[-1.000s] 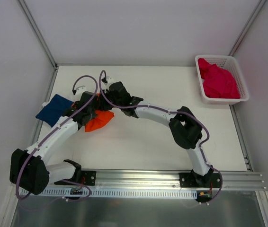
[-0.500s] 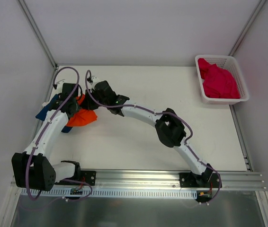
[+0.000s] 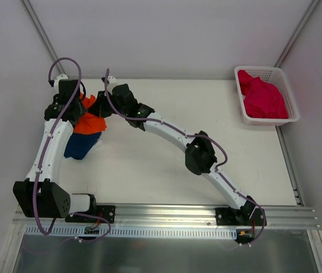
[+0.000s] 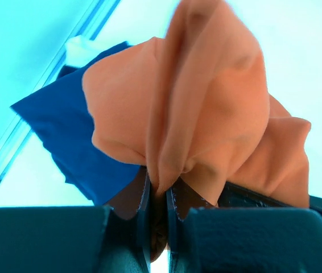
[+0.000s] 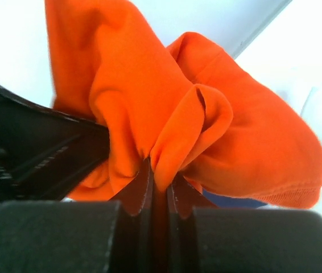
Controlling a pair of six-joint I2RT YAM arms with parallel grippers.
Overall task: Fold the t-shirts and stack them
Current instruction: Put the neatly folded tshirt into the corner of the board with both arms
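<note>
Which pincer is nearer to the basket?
Right. Both grip the orange shirt, far from the basket; the right pincer is on the basket's side, the left pincer beyond it.

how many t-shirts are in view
4: orange t-shirt held up at far left, navy t-shirt on the table beneath it, white t-shirt under the navy one, magenta t-shirt in the white basket; more may be hidden in the basket.

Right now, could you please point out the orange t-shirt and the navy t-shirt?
orange t-shirt [image 3: 90, 124], top external view, on its bunched middle.
navy t-shirt [image 3: 81, 147], top external view, on its lower part.
</note>
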